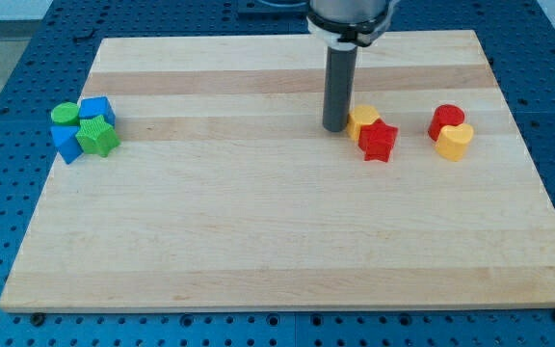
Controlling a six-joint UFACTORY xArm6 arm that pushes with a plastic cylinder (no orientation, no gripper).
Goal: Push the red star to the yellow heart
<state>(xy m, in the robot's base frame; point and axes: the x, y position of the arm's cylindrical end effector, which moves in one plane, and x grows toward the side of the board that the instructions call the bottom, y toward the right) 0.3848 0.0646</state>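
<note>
The red star point(379, 141) lies on the wooden board at the view's right of centre, touching a yellow block point(361, 120) just above and left of it. The yellow heart point(454, 141) lies further to the view's right, touching a red round block point(445, 119) above it. A gap of bare board separates the star from the heart. My tip point(334, 127) stands on the board just left of the yellow block, up and left of the red star.
The wooden board point(277, 241) rests on a blue perforated table. At the view's left a cluster holds a green round block point(64, 115), a blue cube point(97, 109), a green star point(96, 138) and a blue block point(66, 145).
</note>
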